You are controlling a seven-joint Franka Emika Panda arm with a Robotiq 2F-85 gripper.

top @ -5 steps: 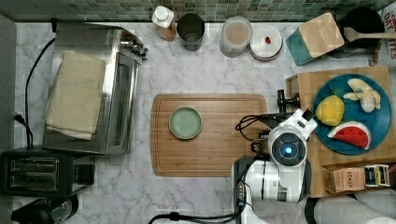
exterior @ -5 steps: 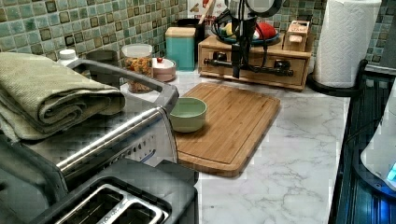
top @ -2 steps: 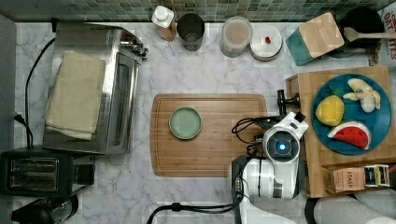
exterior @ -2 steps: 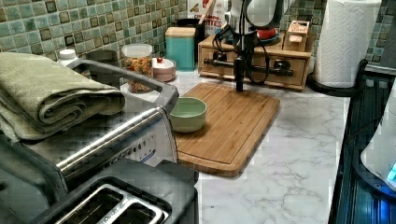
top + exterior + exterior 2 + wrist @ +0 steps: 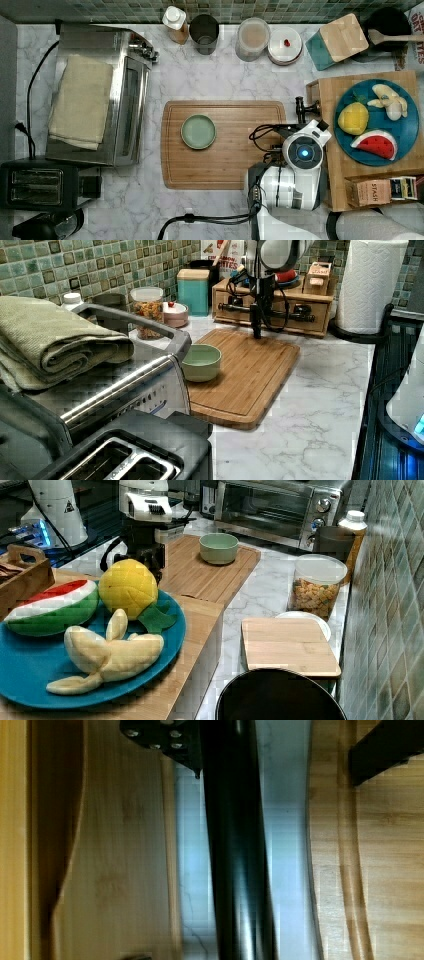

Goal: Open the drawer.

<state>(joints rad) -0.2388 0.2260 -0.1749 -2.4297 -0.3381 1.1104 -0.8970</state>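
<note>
The drawer (image 5: 300, 326) is the light-wood front of the wooden box at the back of the counter in the left view. A long black bar handle (image 5: 287, 314) runs across it, and its end also pokes out toward the cutting board in the top view (image 5: 300, 107). My gripper (image 5: 256, 332) hangs straight down at the handle, fingers reaching below the bar. In the wrist view the gripper (image 5: 275, 745) is open and straddles the handle (image 5: 240, 870). One finger (image 5: 165, 737) sits against the bar, while the other (image 5: 385, 747) stands apart over the cutting board.
A wooden cutting board (image 5: 225, 165) with a green bowl (image 5: 198, 132) lies right in front of the drawer. On top of the box rests a blue plate (image 5: 405, 150) of toy fruit. Jars and a teal canister (image 5: 335, 40) line the tiled wall. A toaster oven (image 5: 125, 115) stands at the top view's left.
The arm has shifted toward the top view's left, and in the left view the gripper has dropped lower across the handle. The handle's end looks in the same place.
</note>
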